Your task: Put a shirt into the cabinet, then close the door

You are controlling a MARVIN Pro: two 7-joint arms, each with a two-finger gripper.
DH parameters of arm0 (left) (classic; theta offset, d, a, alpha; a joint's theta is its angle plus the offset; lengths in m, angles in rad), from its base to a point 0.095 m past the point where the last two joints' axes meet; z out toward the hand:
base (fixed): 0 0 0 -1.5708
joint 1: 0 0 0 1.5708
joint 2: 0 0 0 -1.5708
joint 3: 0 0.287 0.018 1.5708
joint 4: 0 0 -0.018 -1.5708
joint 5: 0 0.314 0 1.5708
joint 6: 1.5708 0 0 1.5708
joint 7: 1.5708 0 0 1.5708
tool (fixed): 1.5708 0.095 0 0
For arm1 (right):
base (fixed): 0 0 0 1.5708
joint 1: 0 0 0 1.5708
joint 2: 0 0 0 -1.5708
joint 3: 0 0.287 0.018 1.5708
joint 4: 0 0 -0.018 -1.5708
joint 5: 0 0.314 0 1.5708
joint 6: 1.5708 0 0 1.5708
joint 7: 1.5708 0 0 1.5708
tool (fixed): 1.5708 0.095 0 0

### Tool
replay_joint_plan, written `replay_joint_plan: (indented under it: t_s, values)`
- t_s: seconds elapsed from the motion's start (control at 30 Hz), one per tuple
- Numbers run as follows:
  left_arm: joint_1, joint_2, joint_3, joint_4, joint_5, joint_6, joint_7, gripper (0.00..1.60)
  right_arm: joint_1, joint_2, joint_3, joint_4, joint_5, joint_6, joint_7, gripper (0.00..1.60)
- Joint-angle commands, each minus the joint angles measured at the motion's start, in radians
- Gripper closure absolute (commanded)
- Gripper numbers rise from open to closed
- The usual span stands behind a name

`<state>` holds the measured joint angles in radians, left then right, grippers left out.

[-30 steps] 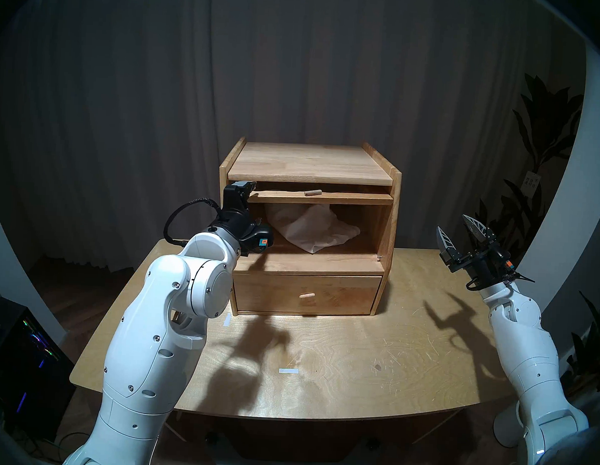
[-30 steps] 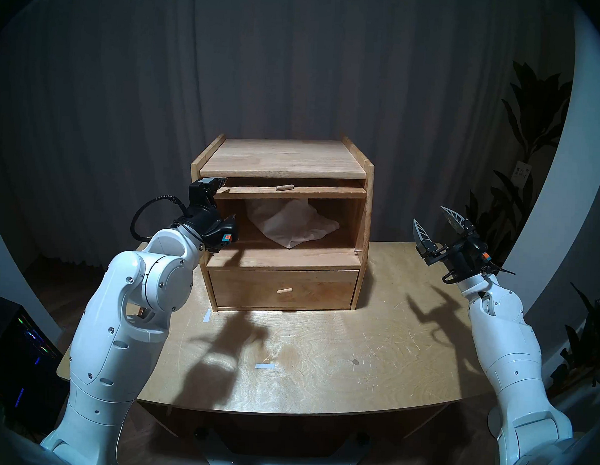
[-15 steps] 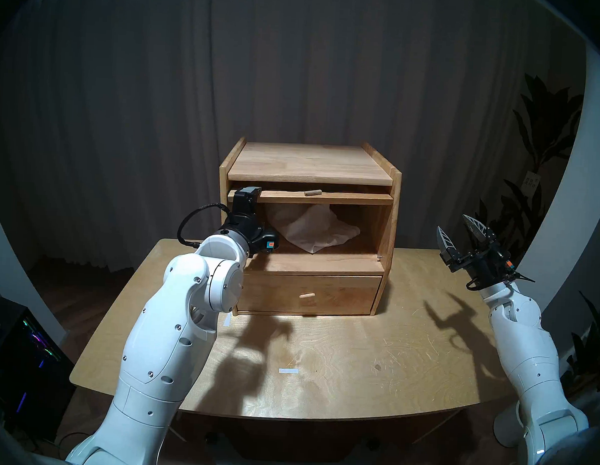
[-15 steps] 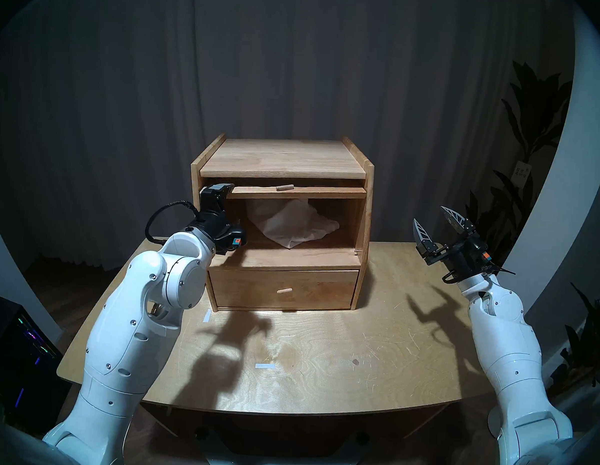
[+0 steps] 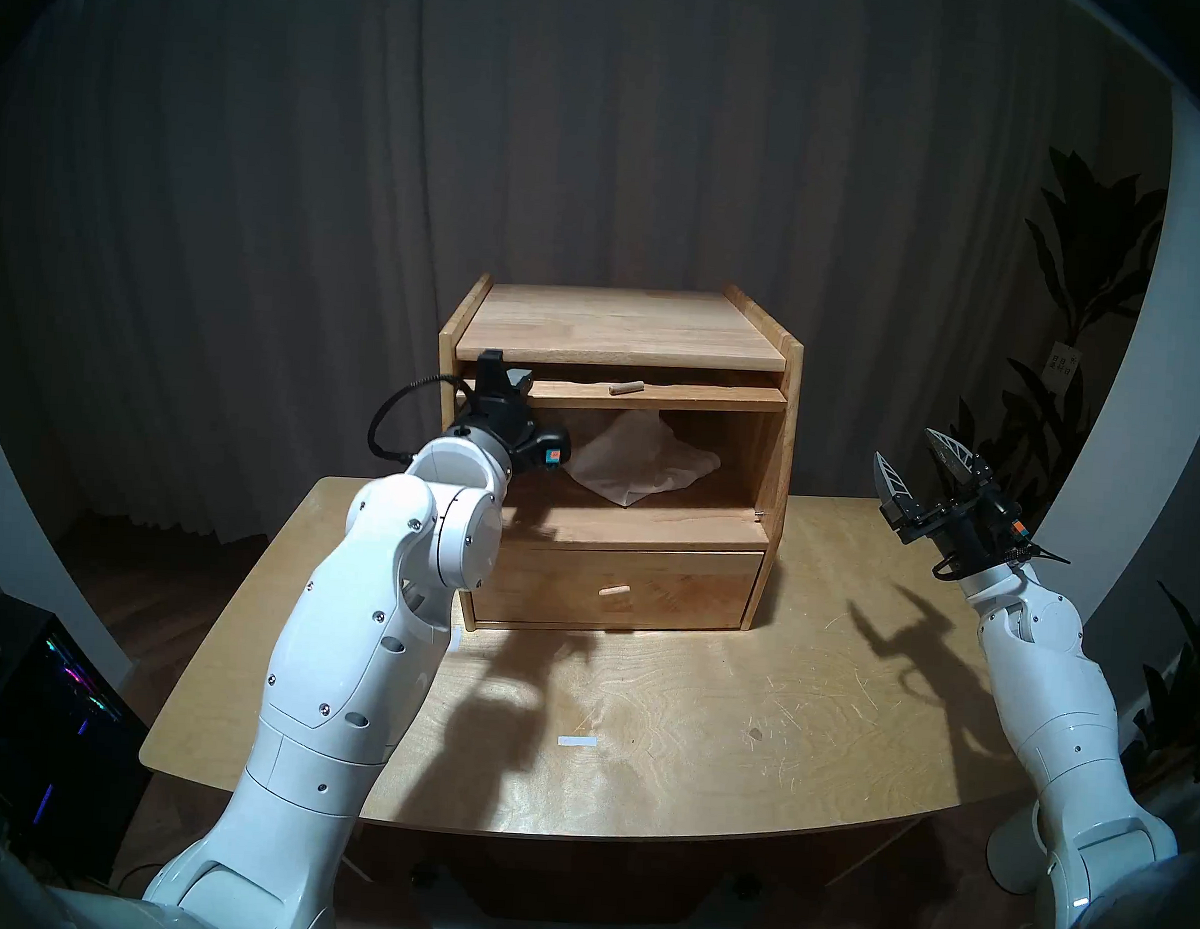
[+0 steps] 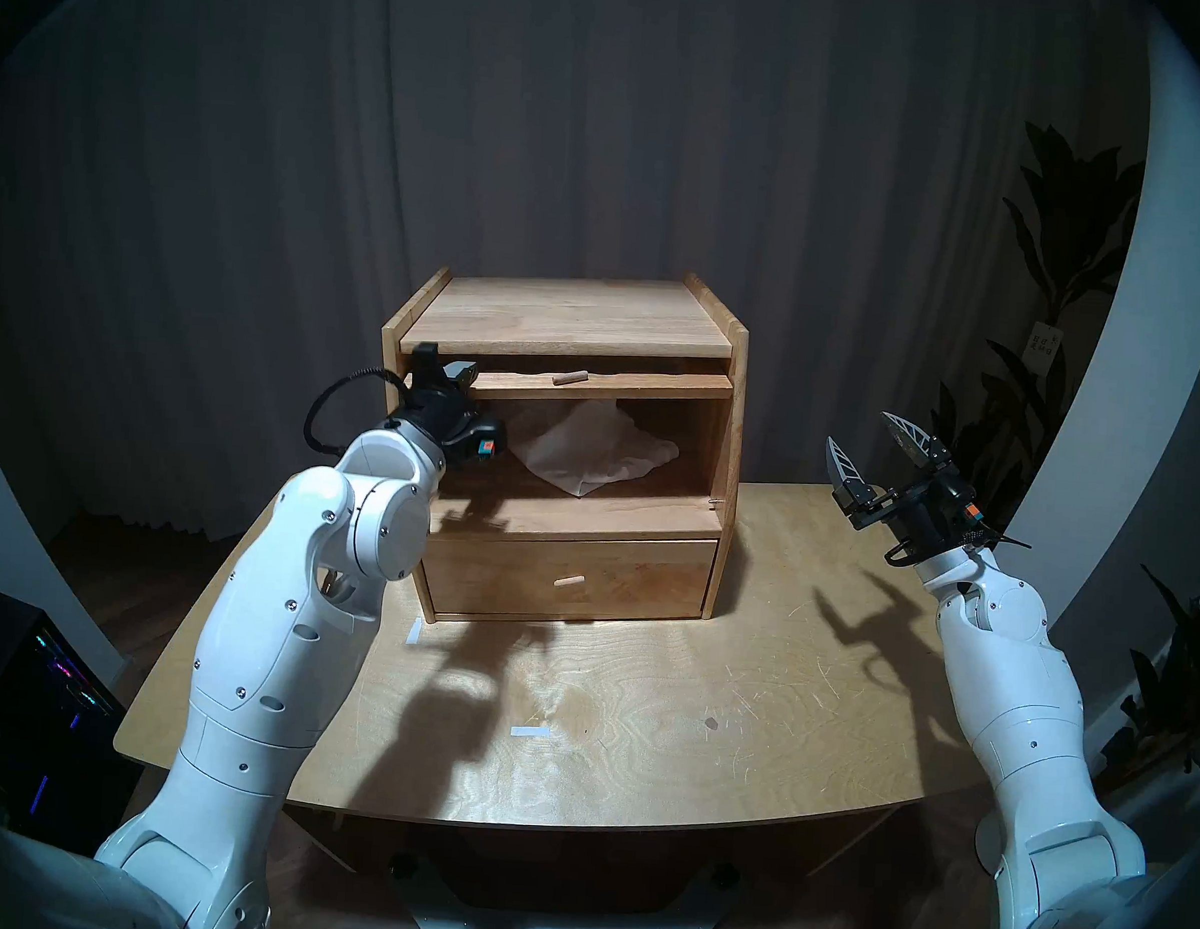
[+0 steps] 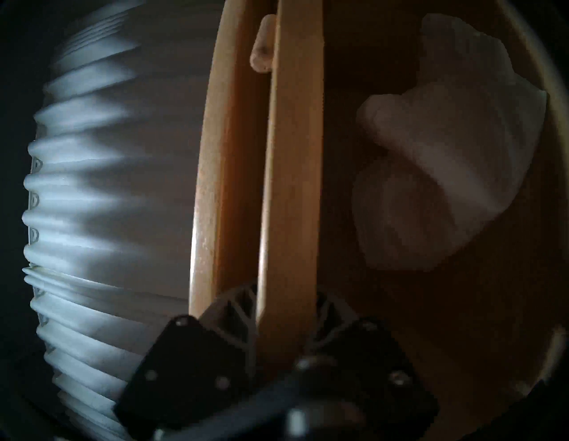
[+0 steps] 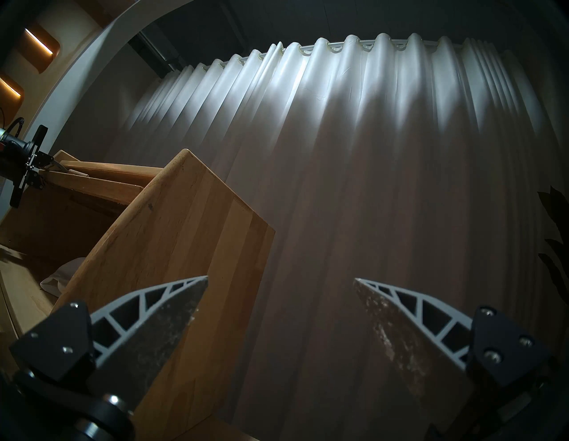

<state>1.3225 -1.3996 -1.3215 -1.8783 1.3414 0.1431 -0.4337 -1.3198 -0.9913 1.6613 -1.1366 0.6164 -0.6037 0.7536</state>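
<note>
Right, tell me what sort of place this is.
Probably a home-style room staged for robot trials. A floor-length pleated grey curtain backs a pale plywood table, a light-wood cabinet holds a crumpled white shirt, and dark leafy houseplants stand beside a curved white wall.

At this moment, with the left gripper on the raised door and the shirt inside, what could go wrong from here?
1. The left gripper pinches only the end of the door's edge, far from its peg handle; the panel might slip or twist as it comes down.
2. The shirt is heaped back from the opening of the cabinet; the closing door may snag it only if it shifts forward.
</note>
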Motion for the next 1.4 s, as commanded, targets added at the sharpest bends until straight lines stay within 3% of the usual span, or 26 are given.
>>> replay_joint_plan:
  t_s: [0.0,0.3,0.53,0.6,1.0,1.37]
  values:
    - [0.050,0.007,-0.009,-0.075,-0.043,-0.014,-0.043,1.60,0.013,0.002,0.006,-0.015,0.003,-0.005,-0.001,0.00]
    - [0.136,0.042,-0.042,-0.220,-0.090,-0.019,-0.147,1.60,0.014,0.002,0.005,-0.014,0.003,-0.005,-0.001,0.00]
    - [0.100,0.029,-0.026,-0.209,-0.011,0.027,-0.134,1.60,0.013,0.002,0.006,-0.015,0.003,-0.005,-0.002,0.00]
    - [0.102,0.031,-0.030,-0.229,-0.011,0.036,-0.164,1.60,0.013,0.002,0.006,-0.015,0.003,-0.005,-0.001,0.00]
    - [0.239,0.069,-0.028,-0.388,-0.018,0.043,-0.261,1.60,0.014,0.002,0.005,-0.014,0.003,-0.005,-0.001,0.00]
    - [0.271,0.077,-0.047,-0.448,-0.024,0.051,-0.289,1.60,0.013,0.002,0.005,-0.015,0.003,-0.005,-0.001,0.00]
